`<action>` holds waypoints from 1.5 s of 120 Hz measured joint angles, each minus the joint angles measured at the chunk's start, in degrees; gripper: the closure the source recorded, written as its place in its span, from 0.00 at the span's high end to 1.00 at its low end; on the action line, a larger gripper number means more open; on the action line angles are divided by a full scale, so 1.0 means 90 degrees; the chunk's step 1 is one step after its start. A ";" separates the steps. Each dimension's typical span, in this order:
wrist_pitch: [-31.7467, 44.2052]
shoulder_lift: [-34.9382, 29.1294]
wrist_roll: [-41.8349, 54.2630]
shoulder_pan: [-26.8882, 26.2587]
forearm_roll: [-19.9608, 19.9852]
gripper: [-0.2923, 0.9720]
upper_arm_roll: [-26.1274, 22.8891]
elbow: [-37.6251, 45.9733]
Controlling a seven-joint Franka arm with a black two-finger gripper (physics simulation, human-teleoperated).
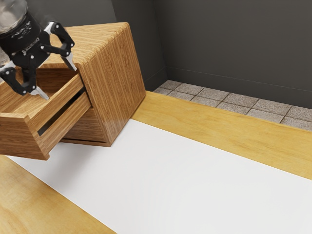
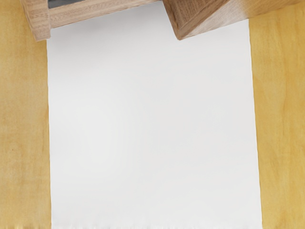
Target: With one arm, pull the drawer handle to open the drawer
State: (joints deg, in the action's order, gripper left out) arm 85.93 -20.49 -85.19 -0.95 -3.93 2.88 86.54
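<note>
The drawer (image 1: pixel 39 122) stands well out of the wooden cabinet (image 1: pixel 109 73), which sits near the table's (image 1: pixel 219 129) far edge, at a corner of the white mat (image 1: pixel 170 180). The gripper (image 1: pixel 58 80) hangs over the drawer's open top, jaws spread, pinching nothing. The pull looks largely made, and any further pull should run straight along the slide. The wrist view adds the mat's full width between bare table wood.

Wooden table (image 1: pixel 229 131) w/ a white sheet (image 1: pixel 175 185) laid flat down its middle; bare wood strips run along both long sides of the sheet. Wooden cabinet (image 1: pixel 114 83) stands upright on the table, front base edge on the sheet. Sheet stretches away from the cabinet, flat & smooth.
</note>
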 joint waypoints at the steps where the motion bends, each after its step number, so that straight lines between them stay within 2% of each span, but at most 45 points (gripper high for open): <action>1: -0.0043 0.0004 -0.0002 -0.0015 0.0006 0.70 -0.0007 0.0064; 10: -0.0374 0.0139 -0.0018 0.0132 0.0051 0.72 -0.0044 0.0299; 23: -0.0646 0.0714 -0.0031 0.0201 0.0092 0.74 -0.0054 -0.0037; 48: -0.0784 0.0847 -0.0090 0.0182 0.0212 0.76 0.0002 -0.0001; 99: -0.0828 0.0771 -0.0189 0.0140 0.0216 0.77 0.0043 0.0238; 180: -0.0410 0.0475 -0.0247 0.0356 0.0202 0.77 0.0040 0.0881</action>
State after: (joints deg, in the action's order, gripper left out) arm 82.24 -16.22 -87.41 2.25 -2.11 3.24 94.47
